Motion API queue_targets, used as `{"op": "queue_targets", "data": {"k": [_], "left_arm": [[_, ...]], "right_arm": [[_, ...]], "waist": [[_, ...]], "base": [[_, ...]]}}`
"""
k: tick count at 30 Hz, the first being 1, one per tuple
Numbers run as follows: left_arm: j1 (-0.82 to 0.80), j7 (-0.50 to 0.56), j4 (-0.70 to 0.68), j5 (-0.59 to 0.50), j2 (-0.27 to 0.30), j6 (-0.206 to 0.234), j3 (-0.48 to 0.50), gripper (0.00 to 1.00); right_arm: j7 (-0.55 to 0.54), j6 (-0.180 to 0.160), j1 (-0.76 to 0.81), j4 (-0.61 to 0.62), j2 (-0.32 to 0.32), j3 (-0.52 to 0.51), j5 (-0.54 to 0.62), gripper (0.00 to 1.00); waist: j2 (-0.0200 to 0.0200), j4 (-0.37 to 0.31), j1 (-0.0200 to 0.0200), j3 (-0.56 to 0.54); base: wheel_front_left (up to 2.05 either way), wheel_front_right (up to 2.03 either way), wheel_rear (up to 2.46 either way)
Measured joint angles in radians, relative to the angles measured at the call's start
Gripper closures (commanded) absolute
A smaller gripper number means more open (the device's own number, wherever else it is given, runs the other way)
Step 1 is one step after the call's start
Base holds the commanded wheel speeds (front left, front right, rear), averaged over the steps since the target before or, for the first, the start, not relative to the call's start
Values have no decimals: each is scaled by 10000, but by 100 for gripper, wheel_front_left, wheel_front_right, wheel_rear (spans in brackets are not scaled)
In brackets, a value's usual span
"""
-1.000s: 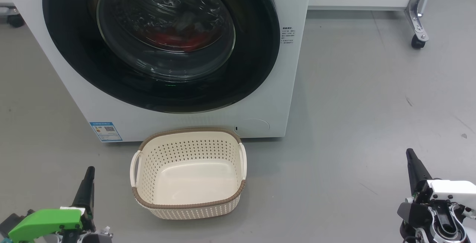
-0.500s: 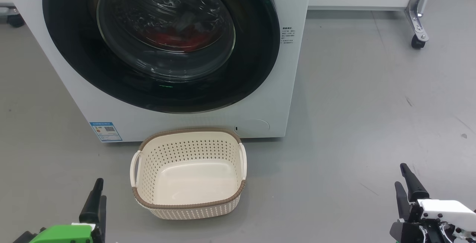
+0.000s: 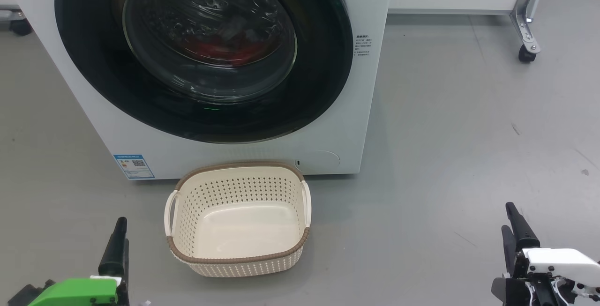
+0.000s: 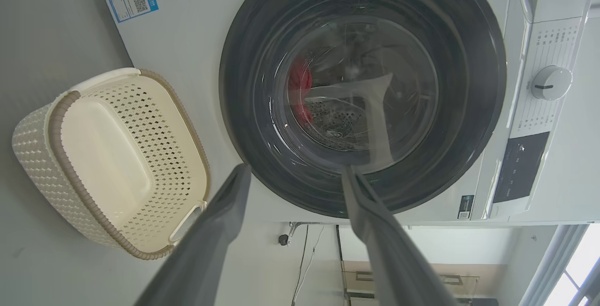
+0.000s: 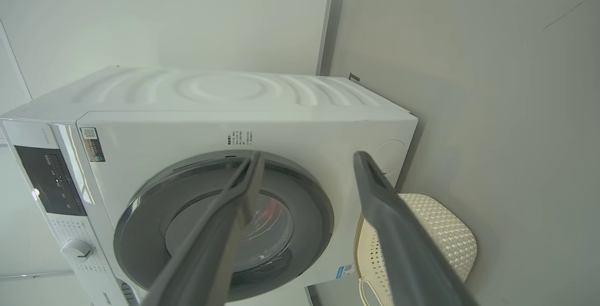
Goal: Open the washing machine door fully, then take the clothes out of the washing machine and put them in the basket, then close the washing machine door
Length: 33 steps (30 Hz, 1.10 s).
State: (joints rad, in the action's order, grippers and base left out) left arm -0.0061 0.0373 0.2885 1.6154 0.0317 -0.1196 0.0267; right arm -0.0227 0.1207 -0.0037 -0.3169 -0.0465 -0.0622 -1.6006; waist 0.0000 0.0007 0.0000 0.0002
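head view: the door (image 3: pixel 206 90) is shut, red clothes (image 3: pixel 220 48) behind its glass, basket (image 3: pixel 236 259) just before it. left gripper (image 4: pixel 296 169) and right gripper (image 5: pixel 309 156) stand open.

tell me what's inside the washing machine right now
Through the closed washing machine door, red clothes lie low in the steel drum. Reflections on the door hide the rest: how many pieces there are, and anything beneath them, cannot be told.

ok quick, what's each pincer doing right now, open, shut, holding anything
left pincer: open, holding nothing
right pincer: open, holding nothing
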Motion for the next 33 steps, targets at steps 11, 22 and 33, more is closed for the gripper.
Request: {"op": "queue_targets", "data": {"k": [11,22,33], "left_arm": [[-30,-468,-366,-1162,221,0,-176,0],[-58,-834,-723,-3095,577,192,-500,0],[-96,-1214,-1064,-5359,968,543,-1152,0]], "right_arm": [[376,0,-96,134,-318,370,1262,0],[744,-102,-325,307,-602,894,2915,0],[1095,-420,-551,454,-922,1701,5070,0]], "waist": [[0,12,0,-26],[0,21,0,-35],[0,38,0,-43]], "base": [[0,0,0],[0,0,0],[0,0,0]]}}
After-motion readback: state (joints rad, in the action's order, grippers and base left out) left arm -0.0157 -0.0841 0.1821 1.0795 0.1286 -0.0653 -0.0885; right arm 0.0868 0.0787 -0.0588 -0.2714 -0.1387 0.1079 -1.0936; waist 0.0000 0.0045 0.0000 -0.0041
